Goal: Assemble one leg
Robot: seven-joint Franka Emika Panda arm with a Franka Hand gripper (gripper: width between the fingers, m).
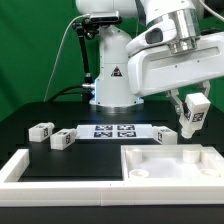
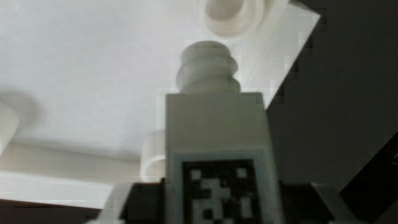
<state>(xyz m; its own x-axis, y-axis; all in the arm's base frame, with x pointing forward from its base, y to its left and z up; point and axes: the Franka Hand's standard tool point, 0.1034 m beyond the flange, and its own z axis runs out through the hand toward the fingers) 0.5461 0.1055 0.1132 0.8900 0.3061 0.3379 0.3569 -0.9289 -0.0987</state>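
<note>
Closest to the wrist camera, the leg (image 2: 214,140) is sitting clamped between the closed fingers of the gripper (image 1: 193,110) — its tag is facing the lens and its ribbed tip (image 2: 206,62) is pointing toward the white recessed panel (image 2: 80,90). A round socket (image 2: 237,12) in that panel is showing just past the tip. In the exterior view the leg is hanging upright over the panel's far corner on that view's right, apart from it. Spare legs (image 1: 62,139) are lying on the tabletop (image 1: 15,125) — near the marker board (image 1: 115,131).
</note>
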